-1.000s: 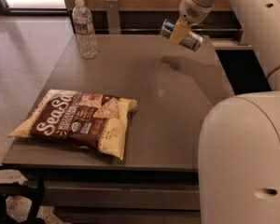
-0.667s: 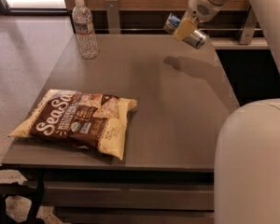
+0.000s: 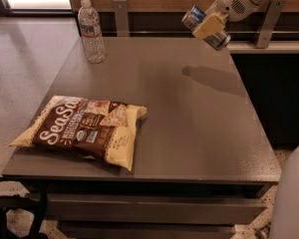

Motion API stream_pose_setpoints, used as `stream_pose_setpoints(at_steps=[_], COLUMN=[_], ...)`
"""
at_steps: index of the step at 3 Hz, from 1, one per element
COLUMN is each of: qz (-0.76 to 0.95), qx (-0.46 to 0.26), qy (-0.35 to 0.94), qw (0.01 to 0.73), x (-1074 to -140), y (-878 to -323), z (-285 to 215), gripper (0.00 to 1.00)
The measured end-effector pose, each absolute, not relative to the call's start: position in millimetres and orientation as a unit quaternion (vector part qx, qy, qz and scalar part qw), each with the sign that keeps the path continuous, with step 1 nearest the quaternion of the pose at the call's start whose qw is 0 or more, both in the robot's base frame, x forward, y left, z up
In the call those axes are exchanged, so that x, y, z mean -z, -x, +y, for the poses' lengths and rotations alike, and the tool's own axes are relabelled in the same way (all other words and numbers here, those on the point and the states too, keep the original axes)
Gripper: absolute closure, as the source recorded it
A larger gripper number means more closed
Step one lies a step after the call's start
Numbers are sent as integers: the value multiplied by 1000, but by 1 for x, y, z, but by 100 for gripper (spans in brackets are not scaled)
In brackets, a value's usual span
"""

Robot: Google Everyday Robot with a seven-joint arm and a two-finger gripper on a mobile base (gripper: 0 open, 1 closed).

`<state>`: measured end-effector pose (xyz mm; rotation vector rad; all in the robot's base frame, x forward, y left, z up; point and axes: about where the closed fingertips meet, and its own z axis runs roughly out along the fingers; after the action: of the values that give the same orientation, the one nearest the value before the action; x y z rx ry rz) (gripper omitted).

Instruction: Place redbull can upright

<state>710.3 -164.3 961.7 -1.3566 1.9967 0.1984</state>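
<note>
The redbull can (image 3: pixel 193 17) is blue and silver and lies tilted sideways in my gripper (image 3: pixel 208 26), held in the air above the far right part of the grey table (image 3: pixel 189 113). The gripper's tan fingers (image 3: pixel 209 26) are shut around the can's middle, with both silver ends sticking out. The can's shadow falls on the table below it. My white arm reaches in from the top right.
A clear plastic water bottle (image 3: pixel 91 31) stands upright at the table's far left corner. A brown and yellow SeaSalt chip bag (image 3: pixel 82 129) lies flat at the front left. A wooden wall with metal brackets runs behind the table. Part of my white arm shows at the bottom right.
My arm has moved the gripper and can a little to the right and up. The bottle and chip bag have not moved.
</note>
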Motion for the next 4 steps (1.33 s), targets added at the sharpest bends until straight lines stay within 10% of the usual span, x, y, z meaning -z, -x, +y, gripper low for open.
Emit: stream_pose_setpoints(at_steps=[4], qz=[652], qx=[-262], qy=[508], qw=[498], x=[-962], y=[-706], z=[-126], gripper=[100])
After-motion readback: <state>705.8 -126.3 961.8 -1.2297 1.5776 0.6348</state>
